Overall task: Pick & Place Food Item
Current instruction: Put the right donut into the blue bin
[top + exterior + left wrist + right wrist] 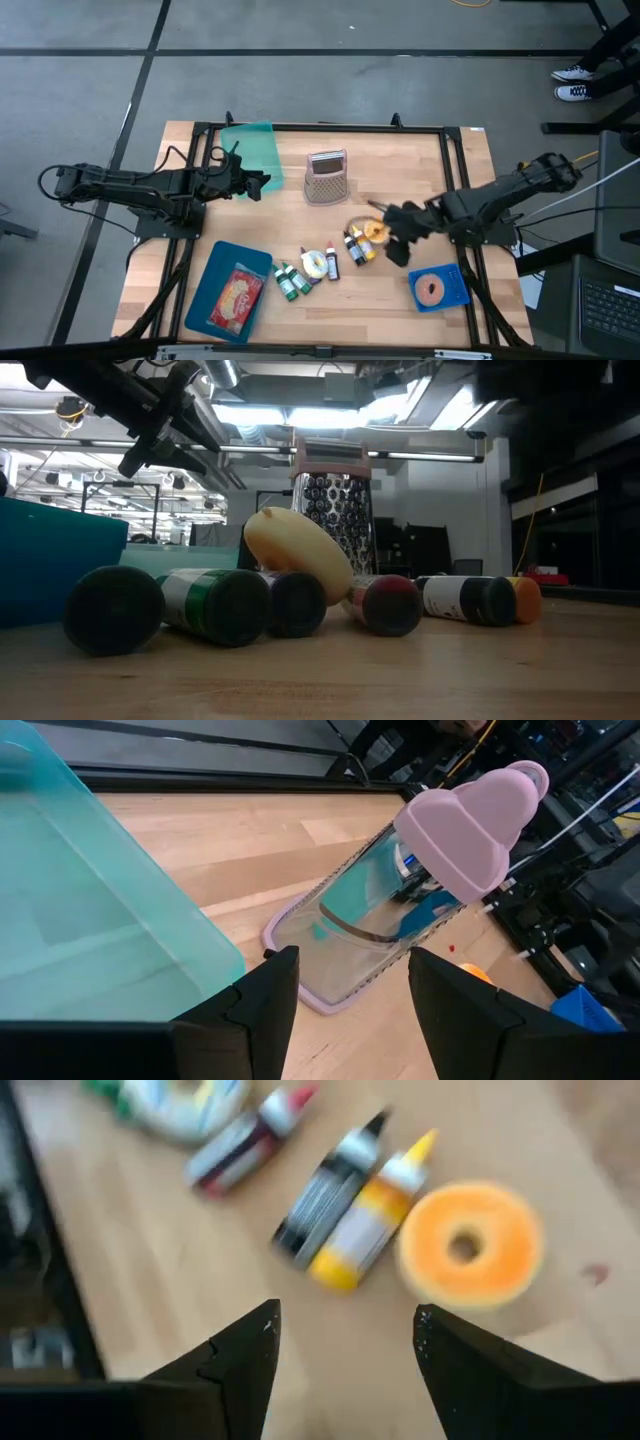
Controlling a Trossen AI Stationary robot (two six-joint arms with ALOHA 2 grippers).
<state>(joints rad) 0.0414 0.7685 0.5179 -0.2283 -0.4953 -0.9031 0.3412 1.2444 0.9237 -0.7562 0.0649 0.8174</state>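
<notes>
High view is showing a wooden bench [400, 165] on grey floor, shoes peeking in far off. Low view is showing a dark arm at top left. Right claw [345, 1350] is hovering wide and empty over the orange donut [470, 1245] beside the bottles [345, 1220]; left claw [350, 995] is gaping near the grater [420, 880].

We can read no text, brand, number or sign anywhere in these views. The small lying bottles [355, 246] carry printed labels and the red packet [236, 297] in the blue tray [205, 282] has printing, but we cannot make out a single letter.
</notes>
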